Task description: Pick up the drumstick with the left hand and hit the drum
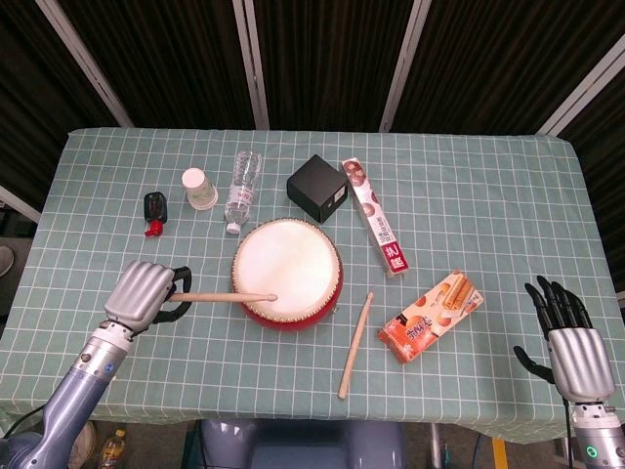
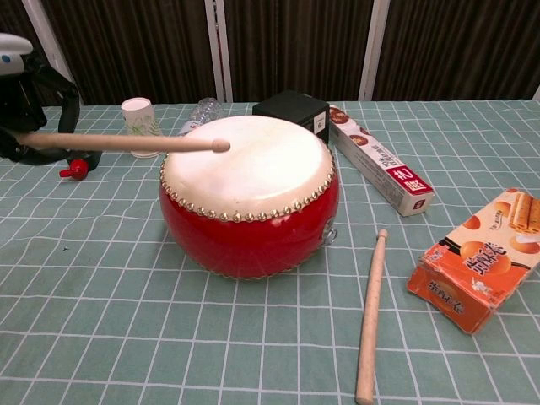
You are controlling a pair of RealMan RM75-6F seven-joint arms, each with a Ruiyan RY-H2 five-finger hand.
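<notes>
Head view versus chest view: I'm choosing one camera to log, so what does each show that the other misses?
Only the head view shows the right hand, open and idle at the table edge. The chest view shows more of the red drum's studded side wall. Both show the left hand holding a drumstick over the drumhead, and the spare drumstick.
</notes>
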